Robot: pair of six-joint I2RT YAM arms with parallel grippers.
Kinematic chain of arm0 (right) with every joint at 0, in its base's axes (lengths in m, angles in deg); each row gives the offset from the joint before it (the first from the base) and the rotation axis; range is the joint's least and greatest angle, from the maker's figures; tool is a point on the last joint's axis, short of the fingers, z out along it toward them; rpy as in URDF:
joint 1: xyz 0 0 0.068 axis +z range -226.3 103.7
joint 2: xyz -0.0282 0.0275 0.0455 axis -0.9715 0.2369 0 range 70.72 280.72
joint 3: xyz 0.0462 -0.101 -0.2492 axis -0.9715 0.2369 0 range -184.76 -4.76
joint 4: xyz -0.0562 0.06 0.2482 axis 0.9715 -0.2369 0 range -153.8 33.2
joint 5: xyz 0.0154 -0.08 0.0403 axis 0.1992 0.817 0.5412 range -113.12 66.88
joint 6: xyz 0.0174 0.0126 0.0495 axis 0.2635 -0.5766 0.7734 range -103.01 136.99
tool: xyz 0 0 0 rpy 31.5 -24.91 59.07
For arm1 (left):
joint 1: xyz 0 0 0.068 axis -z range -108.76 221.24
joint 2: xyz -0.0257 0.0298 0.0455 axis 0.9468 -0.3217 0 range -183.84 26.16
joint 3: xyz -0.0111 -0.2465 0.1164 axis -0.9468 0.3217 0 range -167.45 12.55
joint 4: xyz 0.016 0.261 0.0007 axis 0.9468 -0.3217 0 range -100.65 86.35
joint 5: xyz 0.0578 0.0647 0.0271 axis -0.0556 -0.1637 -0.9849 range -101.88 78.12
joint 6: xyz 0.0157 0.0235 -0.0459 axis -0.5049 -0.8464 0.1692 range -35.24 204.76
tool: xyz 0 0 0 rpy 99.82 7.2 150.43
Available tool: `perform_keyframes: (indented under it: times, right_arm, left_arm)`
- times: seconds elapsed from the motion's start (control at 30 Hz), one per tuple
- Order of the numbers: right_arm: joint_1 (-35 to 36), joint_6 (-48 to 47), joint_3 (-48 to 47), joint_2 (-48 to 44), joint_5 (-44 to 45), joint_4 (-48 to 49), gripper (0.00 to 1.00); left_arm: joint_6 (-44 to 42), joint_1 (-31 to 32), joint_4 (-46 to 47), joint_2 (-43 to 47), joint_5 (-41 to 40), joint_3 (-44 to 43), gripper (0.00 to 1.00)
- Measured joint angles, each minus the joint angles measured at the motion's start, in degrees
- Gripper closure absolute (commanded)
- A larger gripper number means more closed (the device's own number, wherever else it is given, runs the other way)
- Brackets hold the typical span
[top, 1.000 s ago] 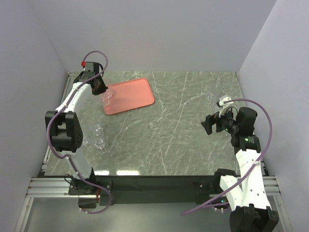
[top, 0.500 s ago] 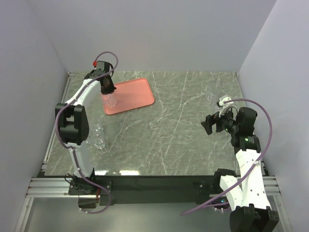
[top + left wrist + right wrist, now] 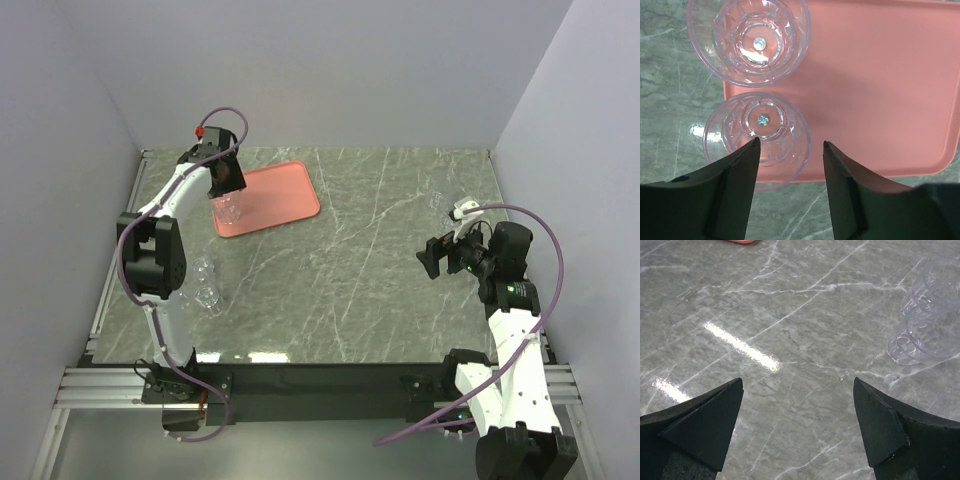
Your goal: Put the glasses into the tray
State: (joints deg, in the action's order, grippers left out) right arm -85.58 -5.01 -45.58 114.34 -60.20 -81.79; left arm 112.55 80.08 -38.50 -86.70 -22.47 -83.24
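Observation:
The salmon-red tray (image 3: 275, 196) lies at the far left of the table. In the left wrist view two clear glasses stand upright at the tray's (image 3: 880, 90) left edge, one (image 3: 749, 40) farther off and one (image 3: 757, 134) right below my fingers. My left gripper (image 3: 791, 142) hovers open above that nearer glass (image 3: 229, 210). Its left finger (image 3: 735, 190) is over the glass's mouth and its right finger is outside the rim, gripping nothing. My right gripper (image 3: 797, 382) hangs open over bare table, with two more glasses (image 3: 927, 325) off to its right.
A few glasses (image 3: 206, 285) stand on the marble table beside the left arm's base. Other glasses (image 3: 438, 203) sit near the right gripper (image 3: 432, 258). White walls close in the table on three sides.
My left gripper carried a glass rightward over the tray's left edge, then opened and let it go. The right arm has not moved.

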Motion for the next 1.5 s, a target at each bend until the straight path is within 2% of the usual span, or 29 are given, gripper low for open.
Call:
perform_keyframes:
  times: [0.17,0.3,0.7,0.87,1.03,1.13,1.27,1.5]
  right_arm:
    - [0.0,0.0,0.0,0.0,0.2,0.0,0.03]
    - [-0.3,0.0,0.0,0.0,0.5,0.0,0.03]
    - [-1.0,1.4,-0.2,3.6,1.0,0.3,0.04]
    - [-1.1,4.9,-4.2,11.6,4.3,0.0,0.06]
    - [-1.8,10.6,-14.2,22.3,11.5,-0.8,0.16]
    - [-2.5,14.5,-20.0,28.3,15.6,-1.3,0.21]
    - [-3.5,18.5,-27.2,36.9,20.3,-2.6,0.38]
    - [-6.2,19.6,-36.0,49.5,24.9,-6.0,0.44]
  left_arm:
    - [-0.4,0.0,0.1,0.7,0.0,0.1,0.34]
    - [-0.9,0.0,1.4,5.7,0.2,3.4,0.29]
    - [-0.3,-0.4,8.4,40.2,-0.3,30.9,0.14]
    - [-2.3,-0.6,11.3,52.1,-1.9,41.6,0.08]
    - [-4.3,-0.6,13.6,61.3,-4.2,49.3,0.06]
    - [-4.7,-0.6,14.6,63.5,-5.0,50.2,0.06]
    - [-4.9,-0.6,15.8,64.2,-6.1,50.2,0.06]
    - [-4.8,-0.6,16.4,65.4,-6.9,50.6,0.06]
